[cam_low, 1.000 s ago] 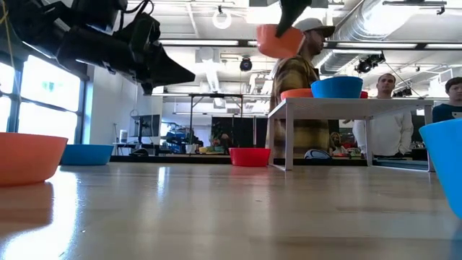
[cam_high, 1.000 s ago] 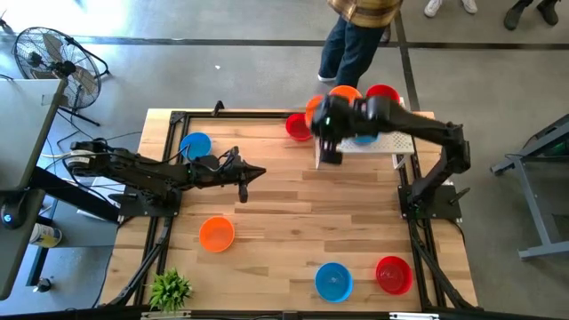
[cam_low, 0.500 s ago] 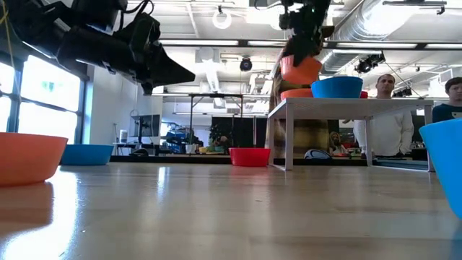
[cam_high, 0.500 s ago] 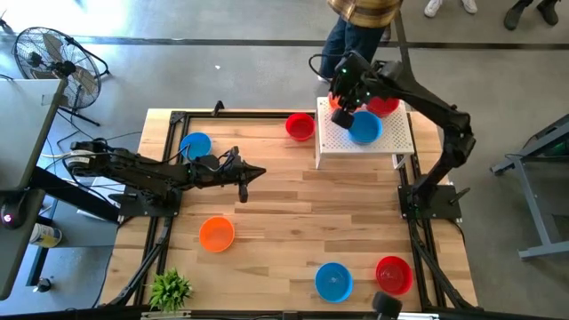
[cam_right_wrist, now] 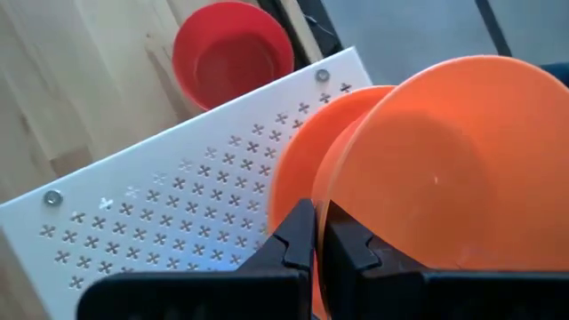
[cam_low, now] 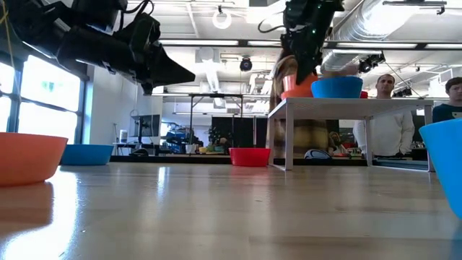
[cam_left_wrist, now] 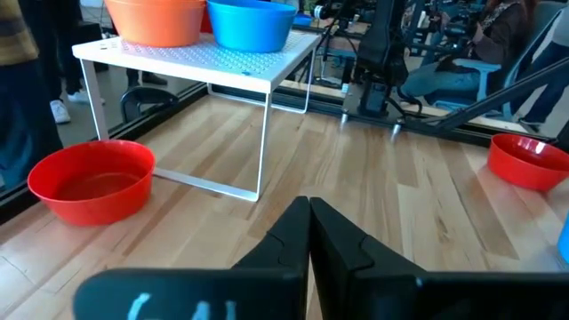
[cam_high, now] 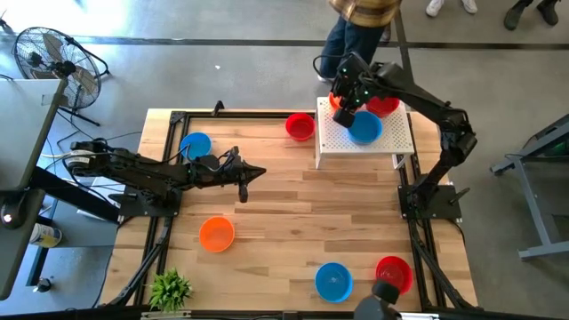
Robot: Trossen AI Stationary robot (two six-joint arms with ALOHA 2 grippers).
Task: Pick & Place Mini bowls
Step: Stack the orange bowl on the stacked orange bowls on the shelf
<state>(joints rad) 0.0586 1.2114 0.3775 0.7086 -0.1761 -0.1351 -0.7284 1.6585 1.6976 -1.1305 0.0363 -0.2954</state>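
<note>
Orange mini bowl [cam_right_wrist: 444, 169] sits pinched at its rim between the right gripper's [cam_right_wrist: 313, 233] fingers, tilted above another orange bowl [cam_right_wrist: 307, 164] already on the white perforated stand [cam_right_wrist: 151, 227]. Just beside those fingers rests a blue bowl [cam_high: 364, 129], and a red bowl [cam_high: 384, 104] behind it. Off the stand, a red bowl [cam_high: 300, 126] lies on the table [cam_high: 293, 213]. Thin, stiff plastic like this looks light and slick, so the rim is the likely place to take hold. Well apart, the left gripper [cam_high: 244, 189] hangs with fingers pressed together, empty, above the table.
</note>
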